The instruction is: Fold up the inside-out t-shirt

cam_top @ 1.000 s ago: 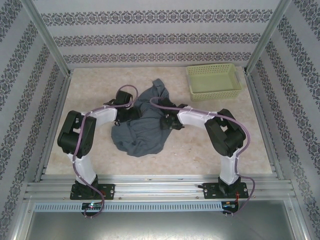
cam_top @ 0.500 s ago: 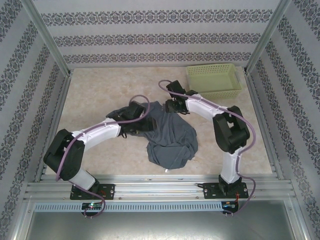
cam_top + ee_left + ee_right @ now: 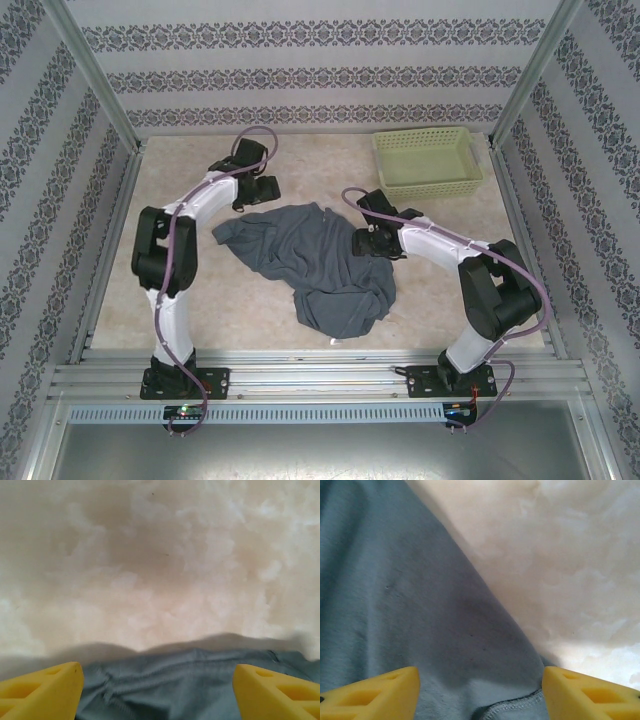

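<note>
Both left gripper and right gripper gape empty at the edges of the inside-out t-shirt rumpled between them, where folds look doubled, so your pinch could catch two layers.

My left arm reaches far forward, elbow raised, wrist bent back toward the middle. My left gripper points down, its yellow fingers wide apart. My right arm stretches forward and inward, lying low. My right gripper points down too, fingers less widely spread.
</note>
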